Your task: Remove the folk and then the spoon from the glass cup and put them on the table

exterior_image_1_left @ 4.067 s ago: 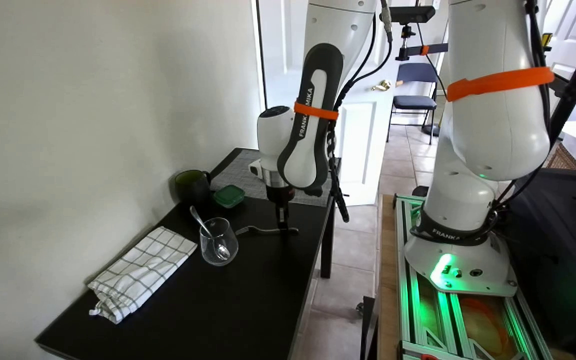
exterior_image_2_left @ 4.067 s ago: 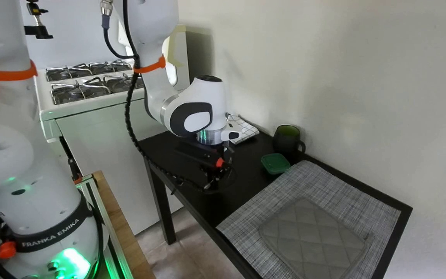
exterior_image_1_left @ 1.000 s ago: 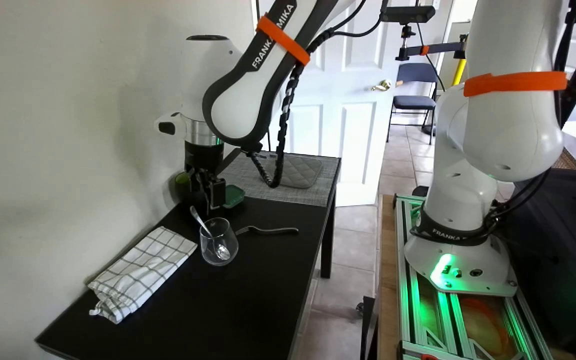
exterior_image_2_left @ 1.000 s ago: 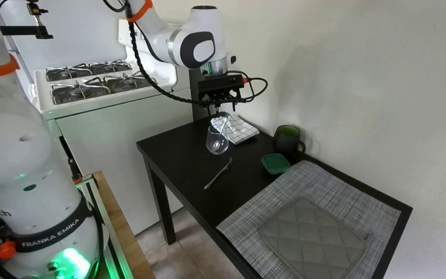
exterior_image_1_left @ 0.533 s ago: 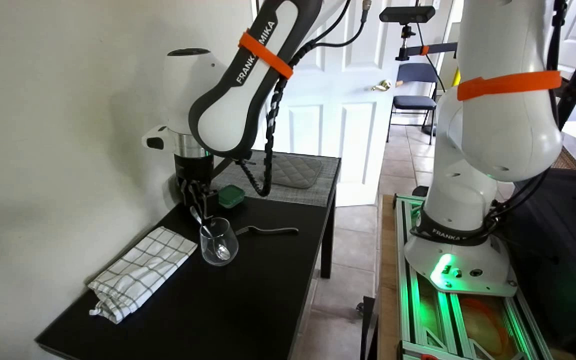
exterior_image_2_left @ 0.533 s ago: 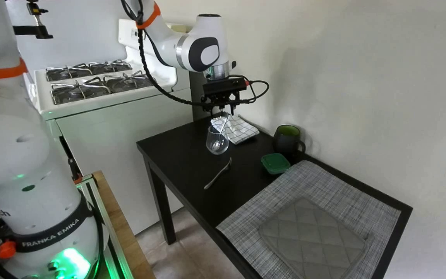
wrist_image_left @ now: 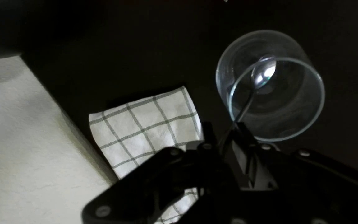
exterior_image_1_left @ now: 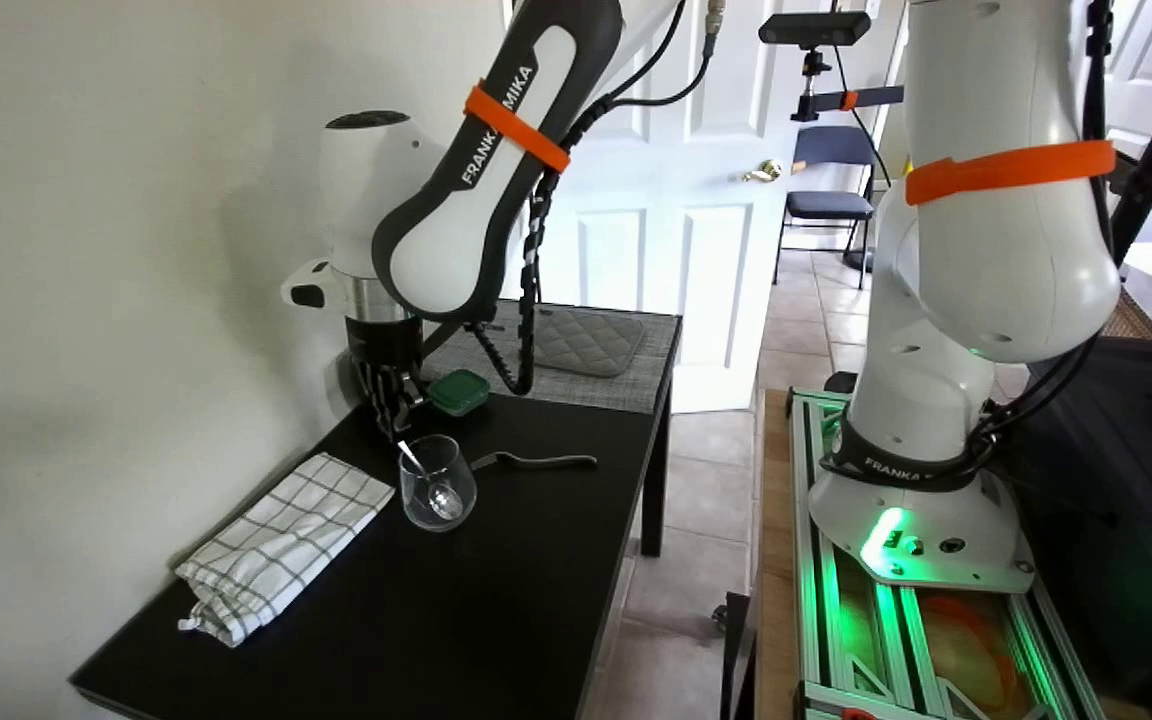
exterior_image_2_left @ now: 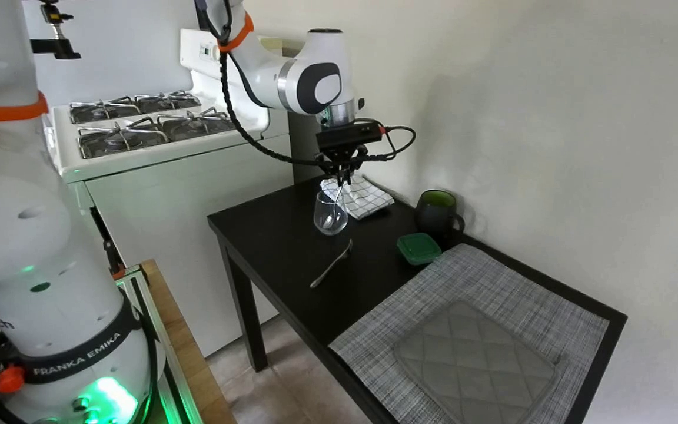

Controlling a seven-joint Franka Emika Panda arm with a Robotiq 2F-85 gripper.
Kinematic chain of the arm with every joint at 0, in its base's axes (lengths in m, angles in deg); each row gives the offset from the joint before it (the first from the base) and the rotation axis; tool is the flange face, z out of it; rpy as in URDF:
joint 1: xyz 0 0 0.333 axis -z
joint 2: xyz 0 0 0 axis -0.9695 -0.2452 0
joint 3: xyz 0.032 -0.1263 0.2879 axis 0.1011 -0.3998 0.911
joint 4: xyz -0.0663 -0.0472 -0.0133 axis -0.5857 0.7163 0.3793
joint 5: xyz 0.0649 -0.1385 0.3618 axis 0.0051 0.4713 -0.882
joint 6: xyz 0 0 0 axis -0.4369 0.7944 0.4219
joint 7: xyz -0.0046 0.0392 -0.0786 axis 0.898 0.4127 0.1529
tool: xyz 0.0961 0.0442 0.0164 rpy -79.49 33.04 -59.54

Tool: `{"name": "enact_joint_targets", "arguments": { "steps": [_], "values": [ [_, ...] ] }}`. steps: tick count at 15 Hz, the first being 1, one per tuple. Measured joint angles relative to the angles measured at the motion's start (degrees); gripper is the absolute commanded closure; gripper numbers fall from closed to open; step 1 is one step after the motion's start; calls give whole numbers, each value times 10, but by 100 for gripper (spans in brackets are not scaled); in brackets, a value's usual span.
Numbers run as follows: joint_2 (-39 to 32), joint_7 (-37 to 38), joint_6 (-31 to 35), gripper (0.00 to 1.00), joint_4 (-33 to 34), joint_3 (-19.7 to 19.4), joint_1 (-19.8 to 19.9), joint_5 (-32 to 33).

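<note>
The glass cup (exterior_image_1_left: 463,478) stands upright on the black table (exterior_image_1_left: 416,620); it also shows in the wrist view (wrist_image_left: 291,119). The spoon (wrist_image_left: 264,74) leans in it, bowl down, with its handle sticking out over the rim. The fork (exterior_image_1_left: 541,462) lies flat on the table beside the cup and also shows in an exterior view (exterior_image_2_left: 331,266). My gripper (wrist_image_left: 225,124) points down at the spoon's handle above the rim. Its fingers are partly closed, one on each side of the handle, with a gap showing between them. The handle's end is hidden among the fingers.
A folded checked towel (exterior_image_1_left: 286,540) lies by the wall near the cup. A dark green mug (exterior_image_2_left: 436,215) and a small green-lidded box (exterior_image_2_left: 419,248) stand near the wall. A grey placemat (exterior_image_2_left: 368,353) with a quilted pad (exterior_image_2_left: 474,359) covers the table's other end.
The gripper has left the fork on the table and moved over to the cup. In the last second it has come down to the spoon's handle and its fingers have drawn closer together.
</note>
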Motion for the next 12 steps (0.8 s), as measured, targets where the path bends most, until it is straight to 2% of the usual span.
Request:
{"name": "enact_joint_targets", "arguments": {
  "steps": [12],
  "values": [
    [2,0,-19,98,9,11,6,0]
  ]
}}
